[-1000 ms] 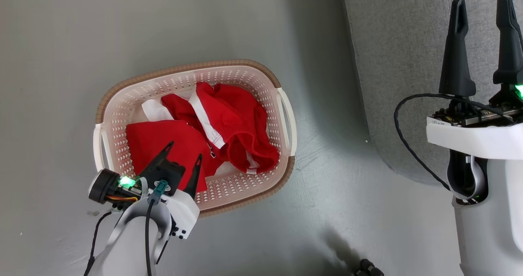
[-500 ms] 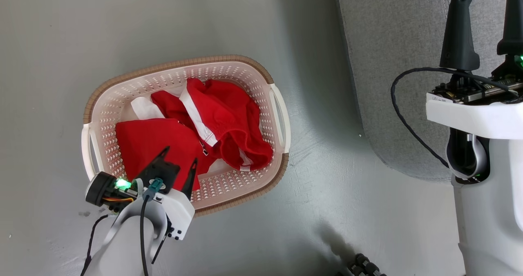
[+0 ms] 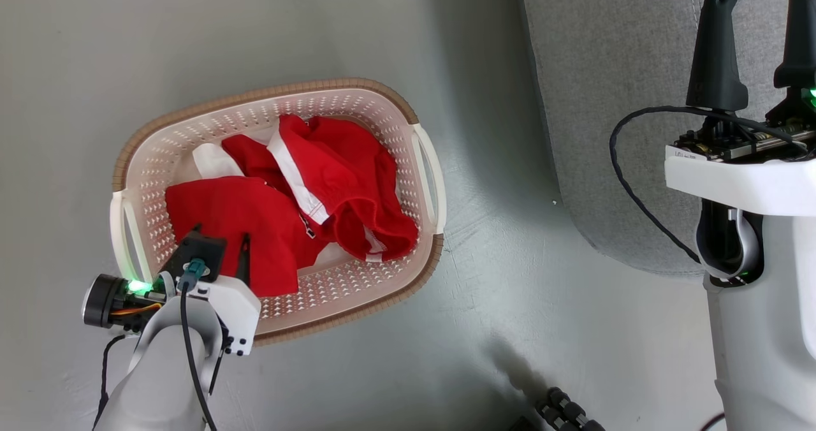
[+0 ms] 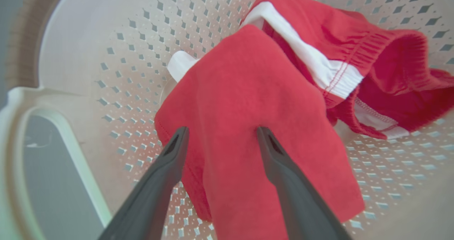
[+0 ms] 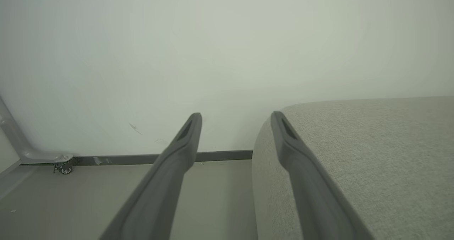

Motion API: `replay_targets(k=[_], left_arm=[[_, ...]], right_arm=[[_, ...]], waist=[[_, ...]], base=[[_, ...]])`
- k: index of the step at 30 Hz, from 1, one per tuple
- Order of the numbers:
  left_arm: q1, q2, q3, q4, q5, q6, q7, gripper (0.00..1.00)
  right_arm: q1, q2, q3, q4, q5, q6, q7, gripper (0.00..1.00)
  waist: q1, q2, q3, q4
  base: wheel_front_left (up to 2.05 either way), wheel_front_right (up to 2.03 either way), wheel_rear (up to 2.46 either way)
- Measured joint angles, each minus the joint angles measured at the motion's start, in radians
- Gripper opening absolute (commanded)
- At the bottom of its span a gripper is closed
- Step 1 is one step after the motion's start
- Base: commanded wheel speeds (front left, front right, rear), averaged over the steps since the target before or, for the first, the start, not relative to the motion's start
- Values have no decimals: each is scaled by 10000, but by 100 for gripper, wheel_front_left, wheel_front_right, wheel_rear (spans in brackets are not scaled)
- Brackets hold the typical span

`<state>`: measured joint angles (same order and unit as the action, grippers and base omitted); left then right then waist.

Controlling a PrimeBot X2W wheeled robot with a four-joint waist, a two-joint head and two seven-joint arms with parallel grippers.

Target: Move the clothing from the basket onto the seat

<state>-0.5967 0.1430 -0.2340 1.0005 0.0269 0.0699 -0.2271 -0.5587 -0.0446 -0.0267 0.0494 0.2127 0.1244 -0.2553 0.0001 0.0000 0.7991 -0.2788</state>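
Grey floor (image 3: 319, 36), matte, w/ faint creases & scuffs; tiny white speck (image 3: 553, 202) on it, right of centre in head view. Black ribbed object (image 3: 567, 412) at bottom edge, partly cut off, can't tell what. In right wrist view: pale wall (image 5: 227, 37) w/ small scuff mark (image 5: 134, 128) low down, dark grey baseboard (image 5: 142, 159) along its foot, metal frame (image 5: 42, 158) at far left w/ small caster (image 5: 65, 169) on floor.

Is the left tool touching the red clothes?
Cannot tell. In the left wrist view the open left tool overlaps the clothes; neither a gap nor a dent shows plainly.
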Motion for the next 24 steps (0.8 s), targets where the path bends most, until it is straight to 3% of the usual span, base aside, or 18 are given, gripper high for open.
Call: replay_targets(k=[9,10,11,13,15,24], left_arm=[[-283,-244,69,387,-330,-374,244,100],[-340,-263,79,435,-368,-451,293,86],[-385,-265,84,485,-428,-451,303,49],[-444,-251,94,546,-458,-451,303,28],[-450,-253,79,623,-456,-451,303,0],[-489,-199,-130,771,-401,-640,236,0]], right_arm=[[-4,2,12,33,174,0,0,100],[-5,2,12,35,192,0,0,100],[-5,0,10,36,192,0,0,100],[-10,2,15,61,203,0,0,100],[-13,2,10,81,263,0,0,100],[-112,2,-46,130,268,0,0,100]], waist=[[0,0,211,-183],[0,0,231,-203],[0,0,248,-221],[1,0,273,-258],[0,0,278,-285],[0,0,222,-300]], base=[[0,0,0],[0,0,0],[0,0,0],[0,0,0],[0,0,0],[0,0,0]])
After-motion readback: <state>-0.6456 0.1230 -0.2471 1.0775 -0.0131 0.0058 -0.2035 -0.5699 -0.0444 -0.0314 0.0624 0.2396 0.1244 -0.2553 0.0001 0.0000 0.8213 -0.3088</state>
